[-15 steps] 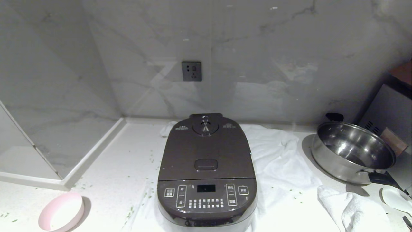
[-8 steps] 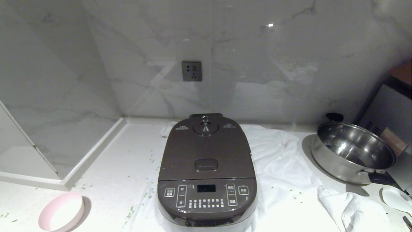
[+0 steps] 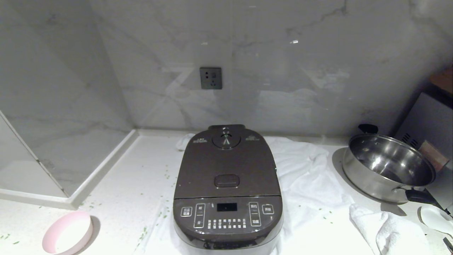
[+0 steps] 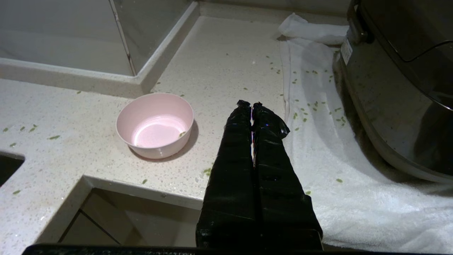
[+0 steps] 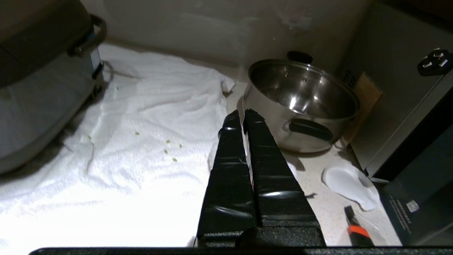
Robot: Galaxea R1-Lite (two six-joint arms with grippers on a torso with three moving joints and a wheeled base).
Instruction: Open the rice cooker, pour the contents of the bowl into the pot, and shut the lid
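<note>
The rice cooker point(image 3: 227, 187) sits square in the middle of the counter on a white towel point(image 3: 311, 184), and its lid point(image 3: 226, 163) is down flat, steam vent at the back, oblong button toward the front panel. Off to the robot's left, near the counter's front edge, the pink bowl point(image 3: 67, 233) stands upright, well apart from the cooker; from the left wrist camera its inside shows almost bare, just a single green bit point(image 4: 182, 134) clinging near the wall. More green scallion bits point(image 4: 311, 106) are scattered over the counter point(image 3: 124, 198) and the towel's edge beside the cooker. The left gripper point(image 4: 252, 105) hangs over the counter's front between bowl and cooker, its black fingers pressed together, holding nothing. On the other side, the right gripper point(image 5: 243, 114) hovers above the towel, pointing toward the steel pan point(image 5: 300, 102), fingers likewise closed with nothing between them. That pan, with black handles, stands to the cooker's right near the wall, and a rumpled white cloth point(image 3: 385, 226) lies in front of it. Neither arm shows in the head view. A wall socket point(image 3: 210, 78) is set in the marble wall behind the cooker.
</note>
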